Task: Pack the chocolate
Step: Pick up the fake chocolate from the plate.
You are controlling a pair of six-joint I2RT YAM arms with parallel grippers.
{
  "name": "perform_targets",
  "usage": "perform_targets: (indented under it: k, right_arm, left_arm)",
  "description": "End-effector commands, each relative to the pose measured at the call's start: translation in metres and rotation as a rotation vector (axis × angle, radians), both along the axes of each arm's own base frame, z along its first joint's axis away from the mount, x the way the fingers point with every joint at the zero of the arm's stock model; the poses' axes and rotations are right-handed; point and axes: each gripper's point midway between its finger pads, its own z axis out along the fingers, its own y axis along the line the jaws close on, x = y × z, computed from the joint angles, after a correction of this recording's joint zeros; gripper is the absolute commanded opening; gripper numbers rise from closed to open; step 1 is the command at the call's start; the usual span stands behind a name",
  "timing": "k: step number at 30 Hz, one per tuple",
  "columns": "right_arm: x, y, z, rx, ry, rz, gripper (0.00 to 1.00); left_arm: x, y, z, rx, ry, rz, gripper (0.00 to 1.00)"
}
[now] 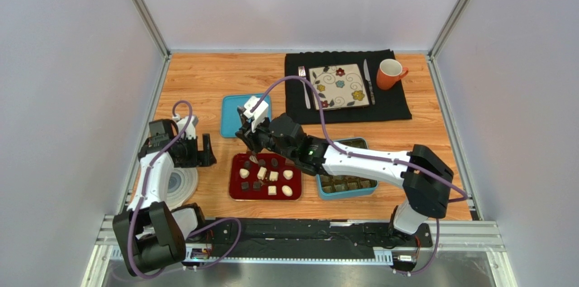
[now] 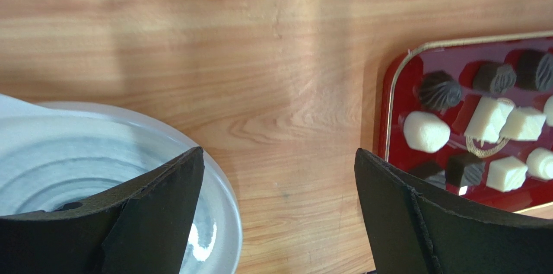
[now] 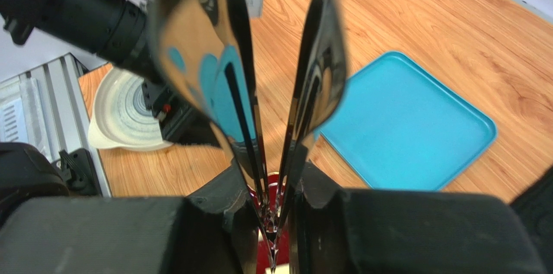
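1. The chocolates (image 1: 266,175), dark brown and cream pieces, lie loose on a red tray (image 1: 234,188) directly below the right jaws.
2. The right gripper (image 3: 272,204) is clamped on a pair of shiny metal tongs (image 3: 311,73). One finger presses on each blade, and the tong tips point down over the red surface. Whether the tips hold a piece cannot be told.
3. The left gripper (image 2: 279,157) has its jaws spread wide and grips nothing. Bare wooden table (image 2: 272,60) lies between its fingers.
4. Beyond the right-hand finger of the left jaws sits the near end of the red tray with its chocolates. A white round dish (image 2: 78,157) lies under the left-hand finger.
5. A teal flat lid (image 3: 409,125) lies on the table beyond the right jaws.
6. A blue divided box (image 1: 340,195) sits under the right forearm, behind the right jaws and beside the red tray.
7. Well beyond both jaws is a black placemat (image 1: 394,100) with a flowered square plate (image 1: 338,85), fork (image 1: 304,87), knife (image 1: 367,81) and orange mug (image 1: 390,74).
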Motion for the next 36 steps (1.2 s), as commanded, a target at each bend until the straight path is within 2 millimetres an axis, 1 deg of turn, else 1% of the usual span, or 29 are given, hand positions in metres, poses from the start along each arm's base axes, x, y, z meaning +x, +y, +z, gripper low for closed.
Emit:
perform_targets:
  k: [1, 3, 4, 5, 6, 8, 10, 14, 19, 22, 23, 28, 30, 31, 36]
  right_arm:
    - [0.007, 0.017, 0.035, 0.168, -0.081, -0.058, 0.00]
    - [0.009, 0.023, 0.027, 0.170, -0.071, -0.069, 0.00]
    - [0.010, 0.024, 0.028, 0.180, -0.072, -0.077, 0.01]
    - [0.008, 0.027, 0.026, 0.183, -0.070, -0.076, 0.04]
    - [0.009, 0.029, 0.021, 0.176, -0.068, -0.082, 0.05]
    - [0.010, 0.030, 0.019, 0.175, -0.072, -0.105, 0.08]
    - [0.013, 0.030, 0.013, 0.158, -0.077, -0.127, 0.09]
    - [0.015, 0.028, 0.006, 0.143, -0.076, -0.150, 0.13]
    - [0.019, 0.024, 0.001, 0.135, -0.074, -0.173, 0.14]
    - [0.020, 0.023, -0.002, 0.130, -0.072, -0.182, 0.17]
    - [0.020, 0.024, -0.004, 0.129, -0.069, -0.182, 0.20]
    - [0.021, 0.022, -0.012, 0.115, -0.055, -0.202, 0.24]
    - [0.022, 0.022, -0.015, 0.113, -0.046, -0.207, 0.32]
    - [0.022, 0.022, -0.017, 0.110, -0.042, -0.207, 0.34]
    - [0.020, 0.023, -0.023, 0.100, -0.023, -0.211, 0.39]
  left_arm:
    - [-0.004, -0.003, 0.002, 0.012, -0.063, -0.041, 0.93]
    - [-0.006, -0.002, 0.001, 0.022, -0.061, -0.039, 0.93]
    - [-0.006, -0.002, 0.003, 0.025, -0.066, -0.042, 0.93]
    - [-0.006, -0.003, 0.004, 0.025, -0.070, -0.049, 0.93]
    - [-0.006, -0.004, 0.005, 0.023, -0.074, -0.052, 0.93]
    - [-0.007, -0.006, 0.008, 0.013, -0.078, -0.062, 0.92]
    - [-0.007, -0.007, 0.009, 0.009, -0.079, -0.061, 0.92]
    - [-0.006, -0.009, 0.013, -0.001, -0.091, -0.065, 0.91]
    - [-0.004, -0.013, 0.019, -0.024, -0.109, -0.070, 0.91]
    - [-0.003, -0.016, 0.022, -0.044, -0.109, -0.073, 0.90]
    - [-0.002, -0.016, 0.024, -0.044, -0.112, -0.072, 0.90]
    - [-0.003, -0.018, 0.028, -0.052, -0.120, -0.080, 0.90]
    - [-0.002, -0.019, 0.031, -0.054, -0.128, -0.080, 0.90]
    - [-0.002, -0.020, 0.033, -0.059, -0.132, -0.085, 0.91]
    - [0.001, -0.024, 0.042, -0.083, -0.152, -0.091, 0.91]
